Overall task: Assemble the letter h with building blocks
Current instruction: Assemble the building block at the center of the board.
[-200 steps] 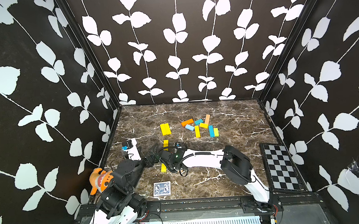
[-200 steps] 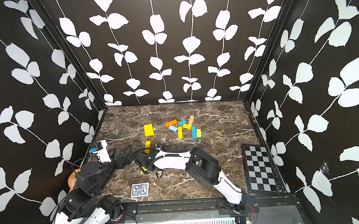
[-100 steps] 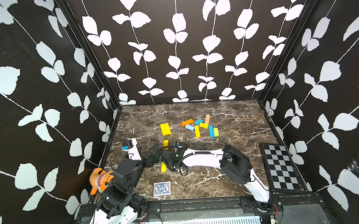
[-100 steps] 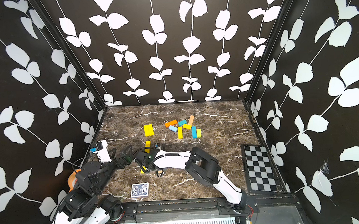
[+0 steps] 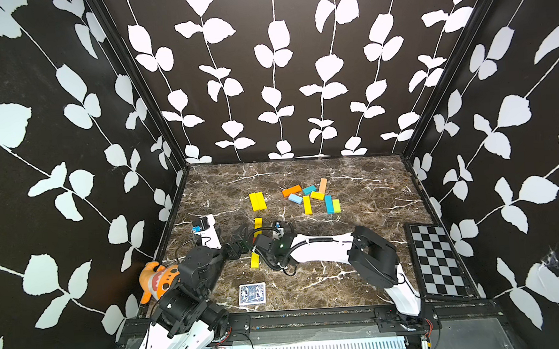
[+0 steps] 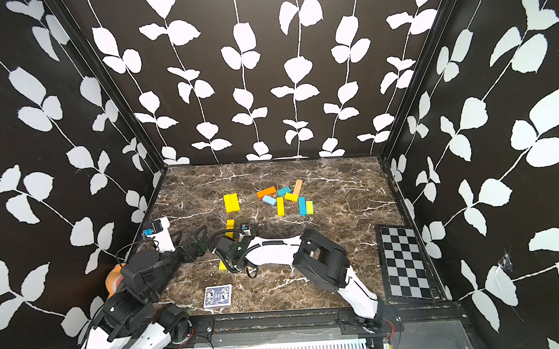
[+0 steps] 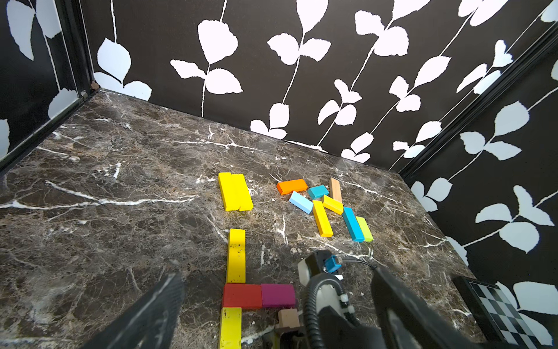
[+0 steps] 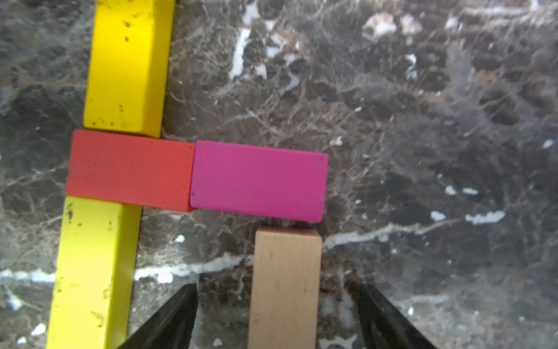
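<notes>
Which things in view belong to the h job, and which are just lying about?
Job in hand:
letter h: yellow stem bars, red bar, pink bar, tan leg
spare blocks
yellow pair

Lying about:
playing card
checkerboard
orange plush toy

Nothing to read out here: no word, number, brand or sign shows in any view. The playing card (image 5: 252,294) lies on the surface with its back up, just blue ornament. The checkered board (image 5: 438,260) has plain squares only, and the building blocks (image 5: 306,205) show bare colour.
</notes>
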Action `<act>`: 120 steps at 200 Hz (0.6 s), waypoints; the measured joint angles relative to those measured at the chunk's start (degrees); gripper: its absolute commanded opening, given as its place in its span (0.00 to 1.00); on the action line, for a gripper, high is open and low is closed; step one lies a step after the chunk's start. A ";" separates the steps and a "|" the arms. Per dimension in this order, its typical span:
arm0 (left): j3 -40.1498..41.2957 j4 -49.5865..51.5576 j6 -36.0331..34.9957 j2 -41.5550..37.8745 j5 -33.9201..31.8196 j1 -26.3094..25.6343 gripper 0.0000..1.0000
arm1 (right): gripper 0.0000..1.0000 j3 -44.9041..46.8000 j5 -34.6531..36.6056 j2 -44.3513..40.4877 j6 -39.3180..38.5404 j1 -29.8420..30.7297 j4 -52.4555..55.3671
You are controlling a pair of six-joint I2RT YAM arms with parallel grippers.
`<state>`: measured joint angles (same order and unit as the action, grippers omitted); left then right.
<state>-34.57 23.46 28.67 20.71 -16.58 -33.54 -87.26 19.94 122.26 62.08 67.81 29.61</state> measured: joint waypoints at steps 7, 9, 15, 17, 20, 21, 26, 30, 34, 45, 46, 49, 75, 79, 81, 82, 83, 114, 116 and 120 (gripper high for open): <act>0.00 0.00 0.00 0.09 0.00 0.00 0.99 | 0.85 1.03 0.13 -0.57 -0.76 0.00 -1.01; 0.00 0.00 0.00 0.13 0.00 0.00 0.99 | 0.85 1.31 0.20 -0.70 -0.92 0.00 -1.27; 0.00 0.00 0.00 0.20 0.00 0.00 0.99 | 0.85 2.03 0.26 -1.14 -1.66 0.00 -2.05; 0.00 0.00 0.00 0.22 0.00 0.00 0.99 | 0.85 2.19 0.24 -1.20 -1.81 0.00 -2.19; 0.00 0.00 0.00 0.24 0.02 0.00 0.99 | 0.86 2.47 0.24 -1.36 -2.25 0.00 -2.45; 0.00 0.00 0.00 0.24 0.02 0.00 0.99 | 0.86 2.51 0.26 -1.42 -2.36 0.00 -2.49; 0.00 0.00 0.00 0.31 0.02 0.00 0.99 | 0.86 2.86 0.26 -1.66 -2.89 0.00 -2.84; 0.02 0.00 0.00 0.33 0.02 0.00 0.99 | 0.87 3.08 0.33 -1.92 -3.48 0.00 -2.95; 0.02 0.00 0.00 0.35 0.02 0.00 0.99 | 0.87 3.28 0.39 -2.19 -3.89 0.00 -3.13; 0.02 0.00 0.00 0.35 0.02 0.00 0.99 | 0.88 3.80 0.48 -3.17 -5.35 0.04 -3.50; 0.02 0.00 0.00 0.35 0.02 0.00 0.99 | 0.88 3.85 0.48 -3.23 -5.49 0.07 -3.50; 0.02 0.00 0.00 0.35 0.02 0.00 0.99 | 0.88 4.09 0.61 -3.80 -5.95 0.09 -3.61; 0.02 0.00 0.00 0.35 0.02 0.00 0.99 | 0.88 6.93 0.55 -9.53 -9.49 0.28 -3.67; 0.02 0.00 0.00 0.35 0.02 0.00 0.99 | 0.89 7.52 0.39 -10.69 -10.08 0.28 -3.63; 0.02 0.00 0.00 0.35 0.02 0.00 0.99 | 0.89 7.78 0.31 -11.32 -10.32 0.28 -3.50; 0.02 0.00 0.00 0.35 0.02 0.00 0.99 | 0.89 7.87 0.31 -11.56 -10.54 0.28 -3.45; 0.02 0.00 0.00 0.35 0.02 0.00 0.99 | 0.89 8.02 0.22 -11.96 -10.84 0.31 -3.45; 0.02 0.02 0.00 0.35 0.22 0.00 0.99 | 0.89 10.95 -2.34 -18.80 -14.53 0.39 -1.88; 0.02 0.02 0.00 0.35 0.24 0.00 0.99 | 0.89 11.26 -2.64 -19.08 -14.73 0.39 -1.88; 0.02 0.02 0.00 0.35 0.28 0.00 0.99 | 0.89 11.80 -3.10 -19.54 -15.04 0.39 -1.84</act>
<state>-34.54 23.49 28.67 21.06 -16.29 -33.54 -75.46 16.84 102.72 47.05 68.20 27.77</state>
